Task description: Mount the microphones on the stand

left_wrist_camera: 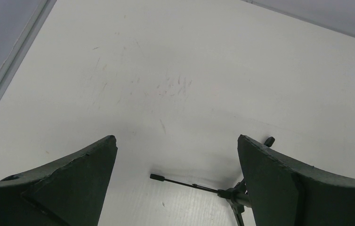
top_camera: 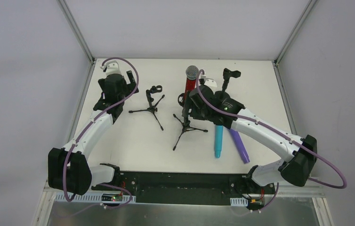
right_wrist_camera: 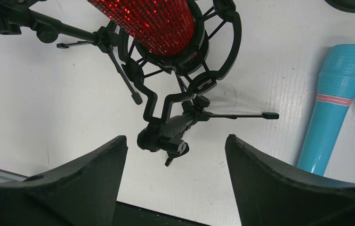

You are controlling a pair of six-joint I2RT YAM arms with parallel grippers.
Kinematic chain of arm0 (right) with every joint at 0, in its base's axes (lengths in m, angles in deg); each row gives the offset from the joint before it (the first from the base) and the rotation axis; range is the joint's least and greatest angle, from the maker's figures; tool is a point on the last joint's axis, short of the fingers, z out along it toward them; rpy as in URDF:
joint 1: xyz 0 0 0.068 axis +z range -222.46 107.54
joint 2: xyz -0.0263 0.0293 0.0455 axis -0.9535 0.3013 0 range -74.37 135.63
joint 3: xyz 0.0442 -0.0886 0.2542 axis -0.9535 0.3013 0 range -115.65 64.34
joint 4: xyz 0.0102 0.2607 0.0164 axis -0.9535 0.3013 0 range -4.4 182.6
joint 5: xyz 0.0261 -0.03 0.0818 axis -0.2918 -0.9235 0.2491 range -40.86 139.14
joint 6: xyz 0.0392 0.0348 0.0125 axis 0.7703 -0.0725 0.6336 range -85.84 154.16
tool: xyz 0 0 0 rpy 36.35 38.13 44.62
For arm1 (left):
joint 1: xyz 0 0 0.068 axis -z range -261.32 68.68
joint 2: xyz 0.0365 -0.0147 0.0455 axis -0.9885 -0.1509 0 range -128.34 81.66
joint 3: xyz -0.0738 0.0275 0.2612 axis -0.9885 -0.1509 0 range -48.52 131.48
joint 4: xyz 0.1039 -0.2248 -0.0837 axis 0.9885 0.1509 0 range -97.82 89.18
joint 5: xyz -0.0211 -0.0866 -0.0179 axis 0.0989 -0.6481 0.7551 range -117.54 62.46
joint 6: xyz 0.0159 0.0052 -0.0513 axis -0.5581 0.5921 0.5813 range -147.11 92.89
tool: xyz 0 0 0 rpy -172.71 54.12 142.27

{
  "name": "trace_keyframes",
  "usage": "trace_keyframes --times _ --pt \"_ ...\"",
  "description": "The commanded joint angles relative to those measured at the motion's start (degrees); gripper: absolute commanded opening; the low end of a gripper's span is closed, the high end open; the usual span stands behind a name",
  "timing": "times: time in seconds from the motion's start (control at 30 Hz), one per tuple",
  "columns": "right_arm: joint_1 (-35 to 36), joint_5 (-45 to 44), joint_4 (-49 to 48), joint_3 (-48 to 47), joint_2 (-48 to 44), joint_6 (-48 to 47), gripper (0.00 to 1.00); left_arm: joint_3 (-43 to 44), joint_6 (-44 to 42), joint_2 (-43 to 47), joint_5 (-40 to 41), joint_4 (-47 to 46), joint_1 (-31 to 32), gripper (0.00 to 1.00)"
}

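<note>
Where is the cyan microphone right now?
The cyan microphone lies flat on the table, right of centre in the top view, partly under the right arm, between the purple microphone and the tripod stand holding the red microphone.

- White table [top_camera: 119,141], scuffed ahead of the left gripper [left_wrist_camera: 177,137].
- Small tripod stand [top_camera: 152,107]: one leg lies between the left jaws, hub by the right-hand jaw.
- Middle tripod stand [top_camera: 185,126]: feet ahead of the right gripper [right_wrist_camera: 176,137], between its jaws.
- Cyan microphone [top_camera: 218,140] lying flat beyond the right-hand jaw, purple microphone [top_camera: 239,147] just beside it.
</note>
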Motion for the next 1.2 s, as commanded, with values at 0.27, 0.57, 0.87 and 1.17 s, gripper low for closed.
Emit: trace_keyframes --times 0.27,0.57,0.87,1.17 --pt "4.79 -8.69 -0.21 -2.34 3.01 -1.26 0.69 2.71 0.36 -0.36 -1.55 -1.09 -0.04 1.00" --pt "5.43 -11.98 -4.84 -1.12 3.63 -1.52 0.67 2.73 0.36 -0.63 -1.73 -1.10 -0.08 1.00" --pt "5.80 -13.52 -11.04 1.91 4.01 -2.16 0.60 2.86 0.18 -0.77 -1.96 -1.09 -0.08 1.00" --pt "6.40 -16.57 -10.21 1.09 6.78 -4.05 0.52 2.93 0.02 -0.76 -2.15 -1.11 -0.08 1.00"
